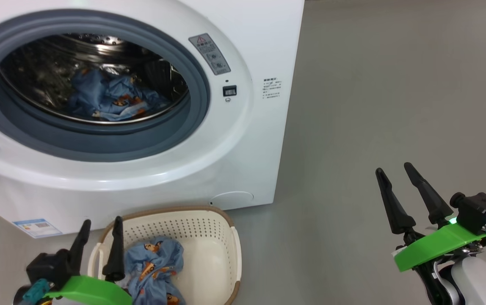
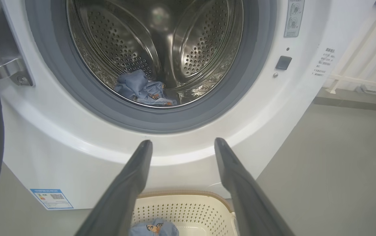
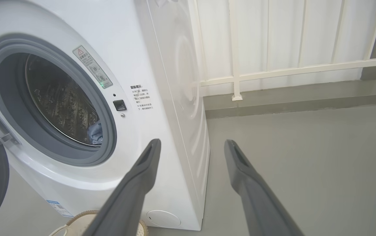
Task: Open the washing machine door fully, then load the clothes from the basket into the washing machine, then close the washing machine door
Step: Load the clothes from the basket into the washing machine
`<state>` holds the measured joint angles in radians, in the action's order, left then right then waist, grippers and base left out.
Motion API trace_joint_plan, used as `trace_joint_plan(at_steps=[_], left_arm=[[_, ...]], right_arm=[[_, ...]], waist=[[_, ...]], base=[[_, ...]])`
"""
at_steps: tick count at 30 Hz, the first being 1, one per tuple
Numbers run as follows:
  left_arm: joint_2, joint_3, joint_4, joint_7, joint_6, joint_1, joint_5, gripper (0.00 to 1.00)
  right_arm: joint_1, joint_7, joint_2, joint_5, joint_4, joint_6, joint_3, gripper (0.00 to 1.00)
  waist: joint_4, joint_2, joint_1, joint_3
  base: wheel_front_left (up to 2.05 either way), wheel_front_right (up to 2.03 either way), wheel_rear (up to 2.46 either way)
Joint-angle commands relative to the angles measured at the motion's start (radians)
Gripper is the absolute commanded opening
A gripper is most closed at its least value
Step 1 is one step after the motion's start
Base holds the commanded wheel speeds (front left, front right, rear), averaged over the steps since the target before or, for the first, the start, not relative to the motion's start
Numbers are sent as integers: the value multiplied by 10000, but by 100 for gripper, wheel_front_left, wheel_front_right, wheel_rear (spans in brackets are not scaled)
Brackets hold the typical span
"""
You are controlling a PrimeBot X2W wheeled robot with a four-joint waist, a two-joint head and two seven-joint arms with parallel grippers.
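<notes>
On the floor [image 1: 374, 84], a garment [image 1: 154, 264] in the basket [image 1: 209, 231] lies near the spread, empty left fingers [image 1: 116, 250].

Clothes [image 1: 111, 96] in drum [image 1: 95, 42] and basket [image 1: 209, 226]

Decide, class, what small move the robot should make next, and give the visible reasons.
Probably lower the open left hand onto the blue garment lying in the basket and close on it. The other garment already lies in the drum, and that hand hangs over the basket.
</notes>
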<state>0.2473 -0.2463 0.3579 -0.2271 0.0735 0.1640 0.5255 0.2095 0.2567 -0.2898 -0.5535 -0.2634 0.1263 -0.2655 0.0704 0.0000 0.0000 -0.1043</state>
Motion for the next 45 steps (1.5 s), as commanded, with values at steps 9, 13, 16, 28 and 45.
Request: trace_joint_plan(at_steps=[9, 13, 16, 28, 45], left_arm=[[15, 24, 1033, 80, -252, 1170, 43, 100], [-40, -100, 1789, 128, -392, 1704, 25, 100], [-74, -147, 2420, 107, -499, 2145, 21, 100], [-206, -428, 5257, 139, -1008, 4085, -46, 100], [-349, -684, 8642, 935, -1230, 6783, 14, 100]], right_arm=[[654, 51, -212, -69, 327, 44, -186, 100], [900, 51, -238, -89, 405, 44, -230, 100], [1121, 51, -263, -99, 501, 44, -247, 100], [1903, 51, -355, -130, 859, 44, -153, 100], [2831, 51, -417, -94, 1435, 44, -106, 100]], waist=[[138, 0, 0, -1142], [194, 0, 0, -1771], [251, 0, 0, -2224], [416, 0, 0, -4040], [824, 0, 0, -6411]], base=[[0, 0, 0], [0, 0, 0], [0, 0, 0], [0, 0, 0], [0, 0, 0]])
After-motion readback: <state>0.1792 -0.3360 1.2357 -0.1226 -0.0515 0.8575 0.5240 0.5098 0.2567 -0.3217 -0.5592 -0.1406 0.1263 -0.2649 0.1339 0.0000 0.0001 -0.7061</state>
